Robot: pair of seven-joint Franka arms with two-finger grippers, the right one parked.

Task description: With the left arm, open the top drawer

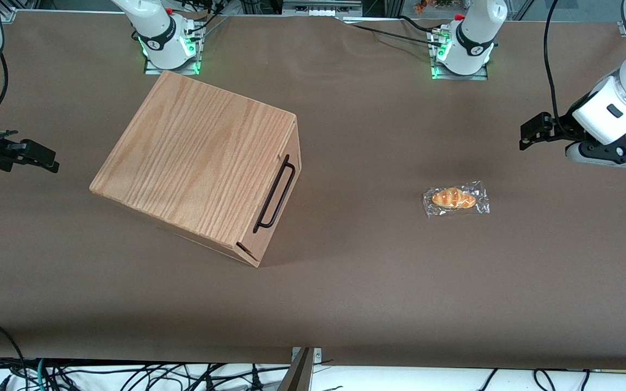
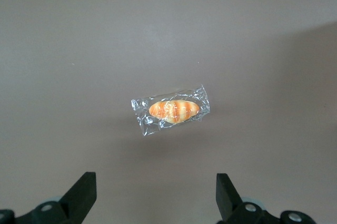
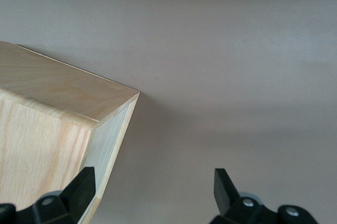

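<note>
The wooden cabinet [image 1: 193,157] stands on the table toward the parked arm's end, turned at an angle. Its top drawer [image 1: 286,203] sits flush in the cabinet's front, with a long black bar handle [image 1: 275,194] on the panel. My left arm's gripper [image 1: 529,134] hangs above the table at the working arm's end, well apart from the cabinet. In the left wrist view the gripper [image 2: 156,184] is open with nothing between its fingertips [image 2: 84,184], only bare table under them. The drawer does not show in that view.
A small bread roll in a clear wrapper [image 1: 455,199] lies on the brown table [image 1: 345,282] between cabinet and gripper, nearer the front camera than the gripper; the wrapped roll [image 2: 172,110] also shows from the left wrist. A cabinet corner [image 3: 63,92] fills part of the right wrist view.
</note>
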